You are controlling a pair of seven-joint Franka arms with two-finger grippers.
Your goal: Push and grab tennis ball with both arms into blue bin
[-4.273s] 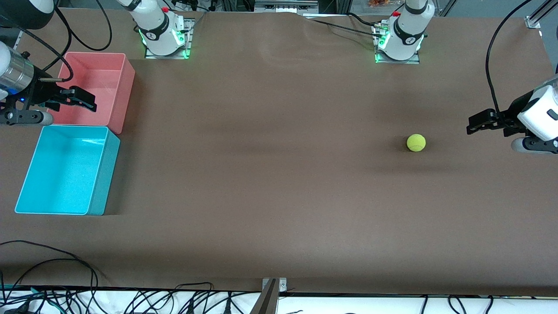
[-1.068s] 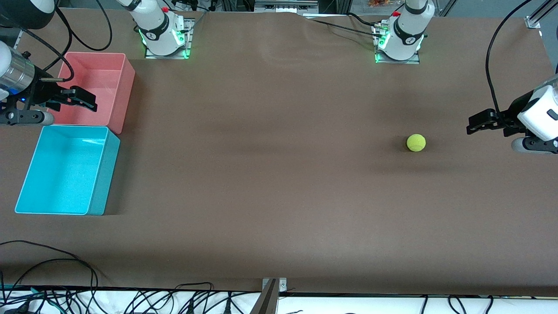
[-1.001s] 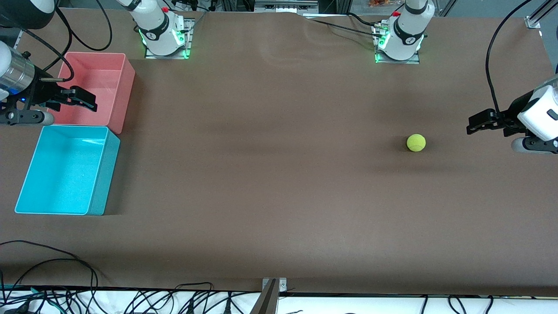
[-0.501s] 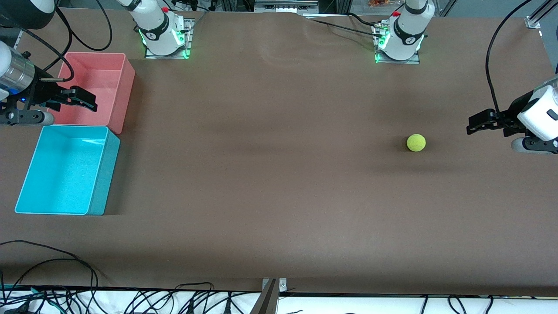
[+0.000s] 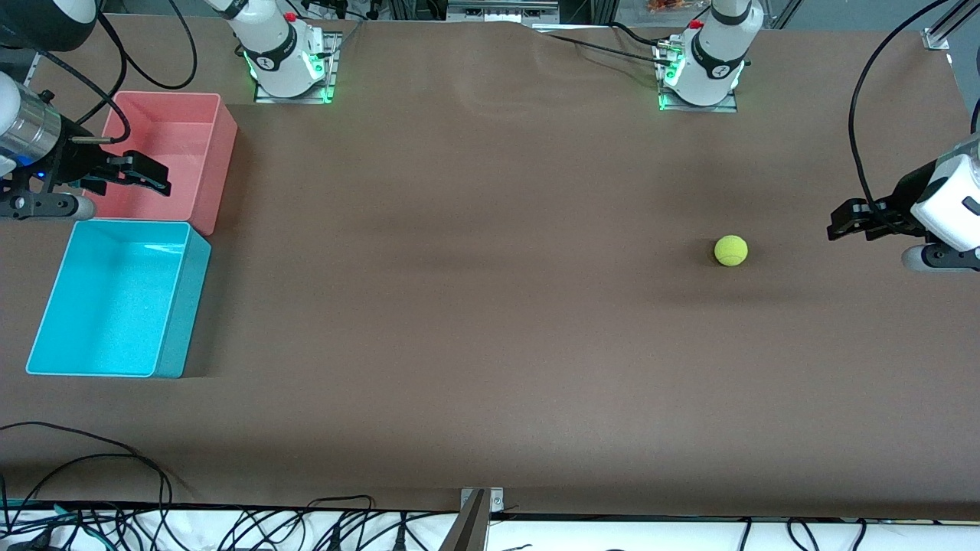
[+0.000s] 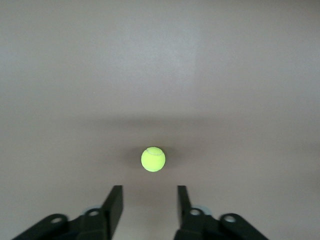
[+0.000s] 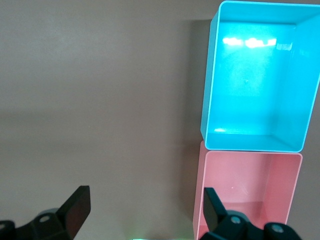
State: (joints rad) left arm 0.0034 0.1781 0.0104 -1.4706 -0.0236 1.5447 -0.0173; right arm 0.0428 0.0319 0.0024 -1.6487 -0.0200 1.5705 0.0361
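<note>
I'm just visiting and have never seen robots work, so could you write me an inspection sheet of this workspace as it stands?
Surface: brown table, bare in the middle.
Job's things: tennis ball on the table toward the left arm's end; blue bin, nothing seen in it, toward the right arm's end.
Clutter: pink bin touching the blue bin.
Grippers: left gripper near the ball, fingers apart, holding nothing; right gripper over the pink bin, open, waiting.
Cables: black cables along the table's near edge.
Surroundings: metal frame parts around the table.

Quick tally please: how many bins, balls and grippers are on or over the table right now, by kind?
Bins: 2, the blue bin and the pink bin
Balls: 1, the tennis ball
Grippers: 2, the left gripper and the right gripper
Total: 5
</note>
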